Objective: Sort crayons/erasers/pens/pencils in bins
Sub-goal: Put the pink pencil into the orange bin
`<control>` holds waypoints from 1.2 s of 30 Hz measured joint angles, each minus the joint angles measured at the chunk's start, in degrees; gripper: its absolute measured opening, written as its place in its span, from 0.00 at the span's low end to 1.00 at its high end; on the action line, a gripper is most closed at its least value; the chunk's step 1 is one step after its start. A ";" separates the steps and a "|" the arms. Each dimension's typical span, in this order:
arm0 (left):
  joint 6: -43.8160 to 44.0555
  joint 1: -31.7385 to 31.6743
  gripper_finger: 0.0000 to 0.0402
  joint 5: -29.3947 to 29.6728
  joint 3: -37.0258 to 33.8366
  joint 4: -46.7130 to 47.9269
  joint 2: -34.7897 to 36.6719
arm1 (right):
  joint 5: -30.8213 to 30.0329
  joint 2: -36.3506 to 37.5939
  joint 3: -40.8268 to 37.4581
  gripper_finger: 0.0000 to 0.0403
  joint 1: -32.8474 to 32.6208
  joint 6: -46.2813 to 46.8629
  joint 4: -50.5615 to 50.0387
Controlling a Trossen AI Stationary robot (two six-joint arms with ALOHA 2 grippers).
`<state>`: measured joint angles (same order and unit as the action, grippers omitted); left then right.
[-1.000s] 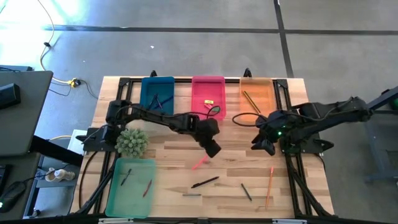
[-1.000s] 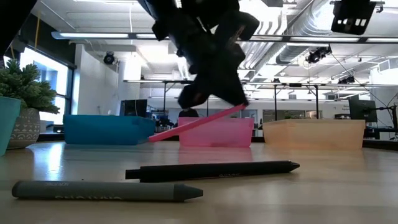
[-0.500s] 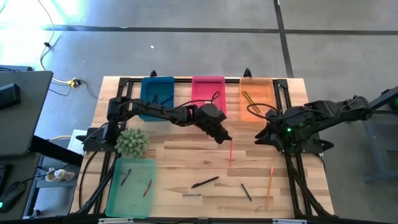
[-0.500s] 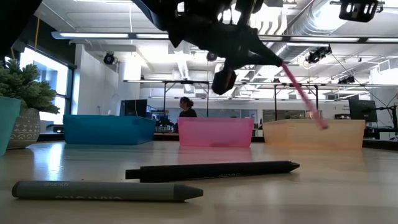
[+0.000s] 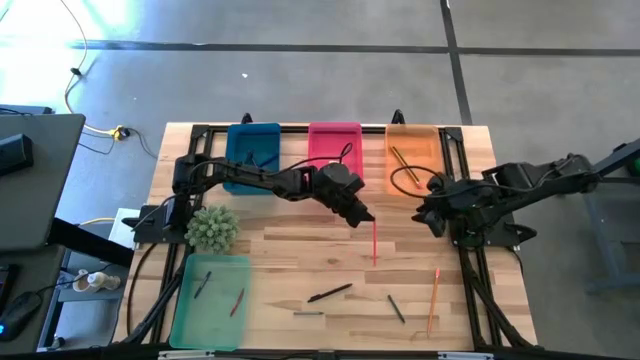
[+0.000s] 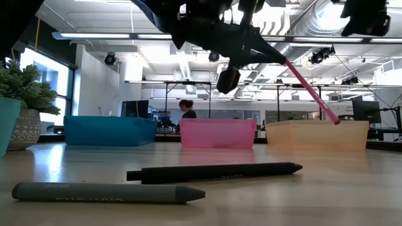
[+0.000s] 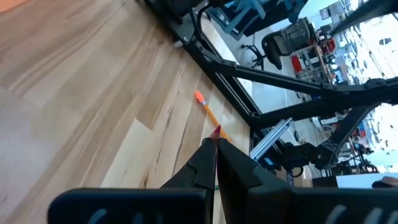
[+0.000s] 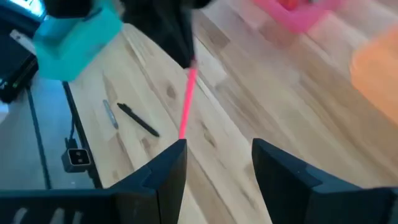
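Observation:
My left gripper [image 5: 360, 214] is raised over the middle of the table, in front of the pink bin [image 5: 334, 150], and is shut on a slim pink stick [image 5: 374, 242]. The stick also shows in the low view [image 6: 312, 91] and the right wrist view [image 8: 186, 106]. My right gripper [image 5: 430, 213] is open and empty near the orange bin [image 5: 412, 158], to the right of the stick; its fingers show in its own wrist view [image 8: 217, 167]. The blue bin [image 5: 253, 150] stands at the far left, and the green bin [image 5: 210, 300] at the near left holds two short sticks. My left gripper pinches the pink stick at one end [image 7: 217, 130] between its two shut fingertips, coming from above at a slant. The rest of the stick juts out past the fingertips and slopes down toward the table's near edge [image 6: 333, 116], clear of the table.
On the near part of the table lie a black pen [image 5: 330, 293], a grey crayon [image 5: 308, 313], a short dark stick [image 5: 397, 308] and an orange pencil [image 5: 433, 290]. A potted plant [image 5: 211, 228] stands at the left. A pencil lies in the orange bin.
My left gripper has risen and gone toward the table's right and far edges with the pink stick. The stick has swung from slanting low by the table to pointing toward the near edge, clear of it. My right gripper has gone a little toward the far edge.

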<state>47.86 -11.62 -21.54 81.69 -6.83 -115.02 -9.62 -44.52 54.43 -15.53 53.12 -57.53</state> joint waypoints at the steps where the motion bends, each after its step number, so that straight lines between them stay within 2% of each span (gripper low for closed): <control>1: 0.00 -0.02 0.00 0.00 0.00 -0.20 0.00 | -0.34 -0.35 0.00 0.43 0.00 -1.85 1.21; 6: 0.00 -0.04 0.00 0.00 0.00 -0.42 0.00 | -0.64 -2.45 0.00 0.43 0.00 -10.36 5.96; 12: 0.00 -0.04 0.00 0.00 0.02 -0.69 0.00 | -0.70 -4.95 0.00 0.43 0.00 -15.95 5.14; 17: -0.02 -0.04 0.00 0.00 0.02 -0.78 0.00 | -2.69 -5.84 -0.21 0.43 -0.02 -17.11 0.16; 22: 0.01 -0.04 0.00 -0.01 0.02 -0.81 0.00 | -2.23 -1.73 -8.83 0.43 -0.01 -13.99 2.82; 25: 0.10 -0.04 0.00 -0.14 0.02 -0.81 0.00 | 0.85 1.99 -15.71 0.43 -0.02 -10.66 10.68; 29: 0.64 -0.04 0.00 -0.17 0.02 -0.81 0.00 | 2.79 5.61 -24.26 0.43 0.00 -10.55 29.00; 32: 0.90 -0.04 0.00 -0.17 0.02 -0.85 0.00 | 2.79 6.00 -30.06 0.43 0.13 -12.45 41.33; 36: 1.01 -0.04 0.00 -0.17 0.02 -0.85 0.00 | 2.35 4.41 -36.35 0.43 1.06 -12.65 52.50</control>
<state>48.86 -11.66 -21.71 81.71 -7.68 -115.02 -7.28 -40.11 18.08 -14.47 40.47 -5.03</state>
